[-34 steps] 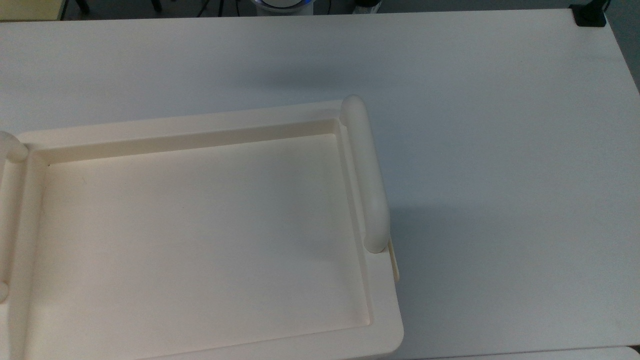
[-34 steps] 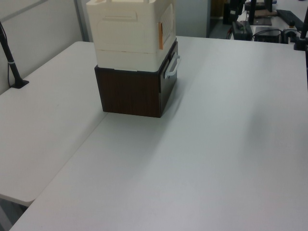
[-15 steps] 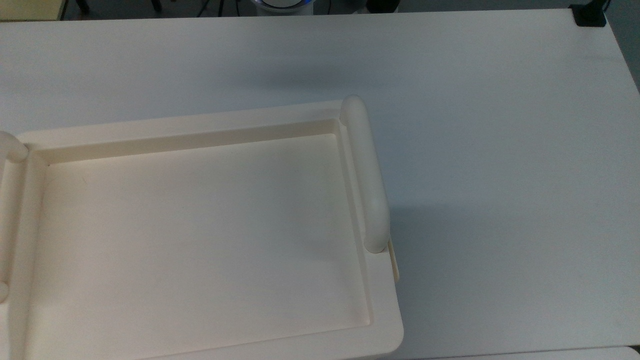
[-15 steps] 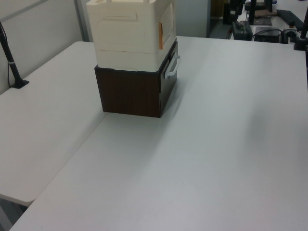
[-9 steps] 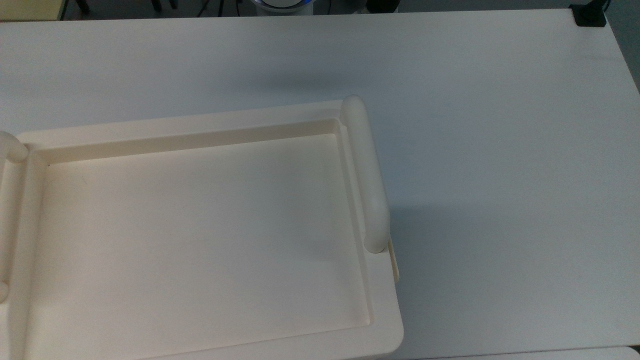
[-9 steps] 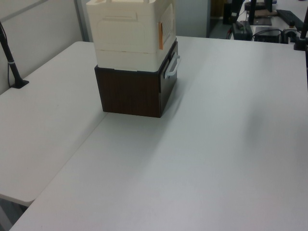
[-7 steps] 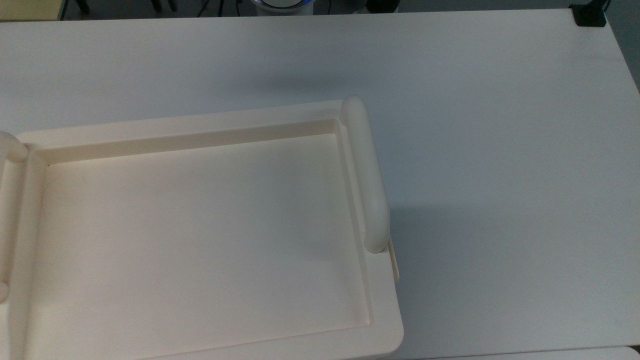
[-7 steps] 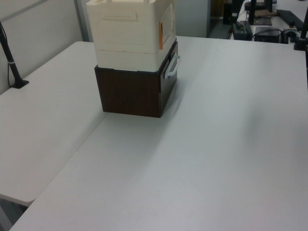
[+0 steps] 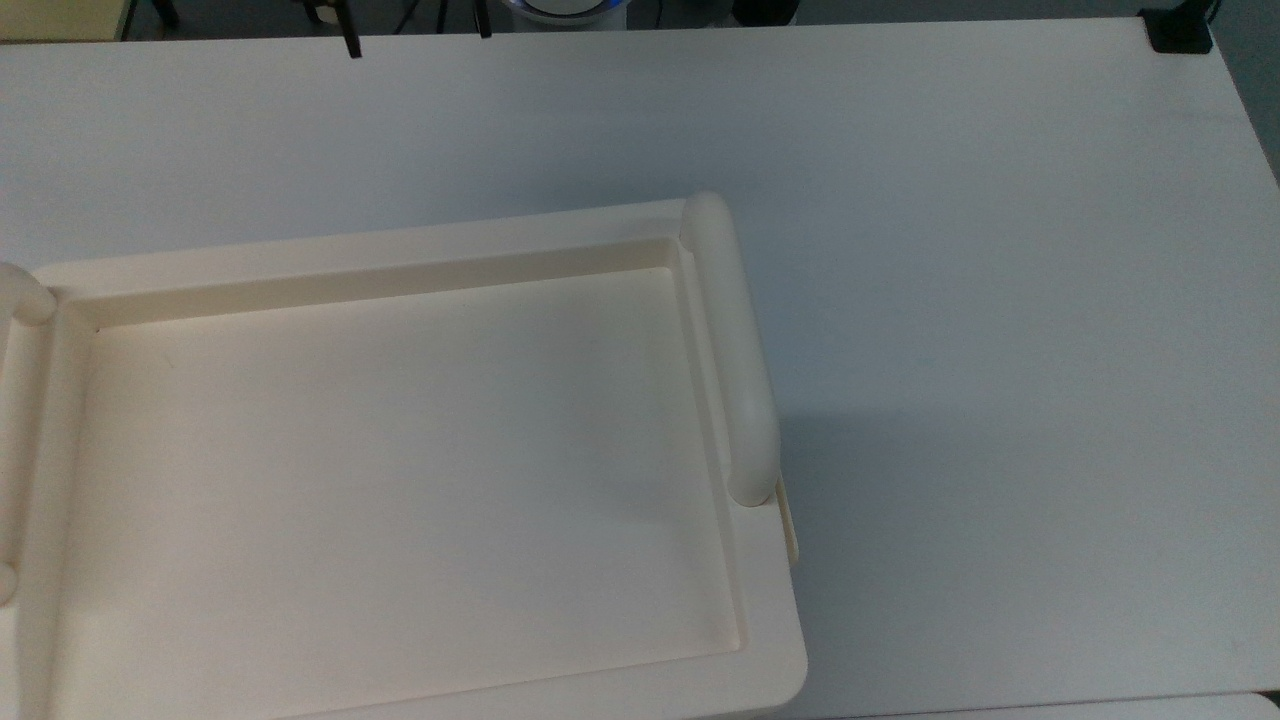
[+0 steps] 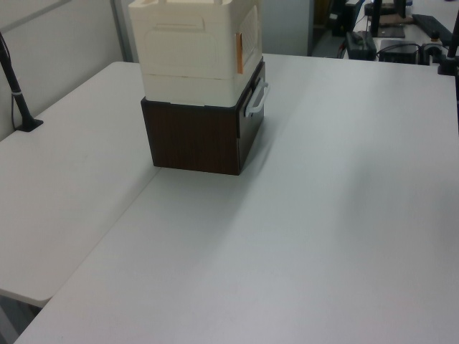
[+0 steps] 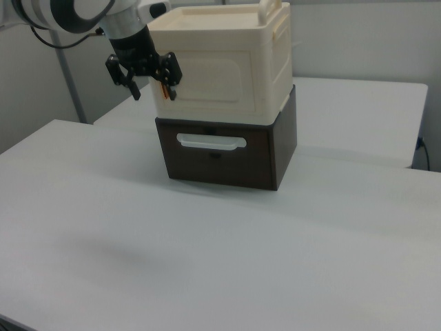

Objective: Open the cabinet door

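A cream cabinet (image 11: pixel 227 62) stands on a dark brown drawer box (image 11: pixel 224 155). The cabinet door (image 11: pixel 210 81) is the flat panel on the face toward the right view, lying shut against the body; in the left view the cabinet door (image 10: pixel 249 37) faces right, with an orange strip (image 10: pixel 239 54) at its edge. From above, a thin sliver of the cabinet's short side shows below the tube handle (image 9: pixel 735 350). My gripper (image 11: pixel 154 92) hangs open at the door's left edge in the right view, touching nothing. Its dark fingertips (image 9: pixel 351 47) poke in at the top view's upper edge.
The recessed cream top (image 9: pixel 400 460) takes up the top view's left. The drawer box carries a white bar handle (image 11: pixel 210 142). A white table (image 10: pixel 323 236) spreads wide around the stack. A black clamp post (image 10: pixel 18 93) stands at the left view's left edge.
My gripper's dark fingertips have come further into the top view's upper edge. The cabinet and its door have not moved.
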{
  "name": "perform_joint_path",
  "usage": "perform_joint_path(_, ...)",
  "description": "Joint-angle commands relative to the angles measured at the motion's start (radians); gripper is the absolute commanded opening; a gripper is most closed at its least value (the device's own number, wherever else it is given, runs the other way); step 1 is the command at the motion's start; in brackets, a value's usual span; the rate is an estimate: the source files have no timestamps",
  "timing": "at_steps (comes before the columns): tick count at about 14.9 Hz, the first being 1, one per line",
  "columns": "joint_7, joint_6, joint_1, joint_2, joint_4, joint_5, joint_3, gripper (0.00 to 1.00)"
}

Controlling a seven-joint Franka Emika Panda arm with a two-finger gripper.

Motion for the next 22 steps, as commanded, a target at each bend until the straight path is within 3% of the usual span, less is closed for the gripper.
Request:
perform_joint_path(1, -0.018, 0.147, 0.021, 0.027, -0.006, 0.14, -0.007, 0.52)
perform_joint_path(4, -0.013, 0.234, 0.053, 0.067, -0.004, 0.166, -0.006, 0.42)
perform_joint_path(10, 0.033, 0.383, 0.078, 0.115, 0.0, 0.168, -0.004, 0.42)
perform_joint_path(17, 0.11, 0.493, 0.096, 0.21, 0.075, 0.171, 0.028, 0.42)
perform_joint_path(22, 0.14, 0.514, 0.112, 0.253, 0.112, 0.169, 0.03, 0.42)
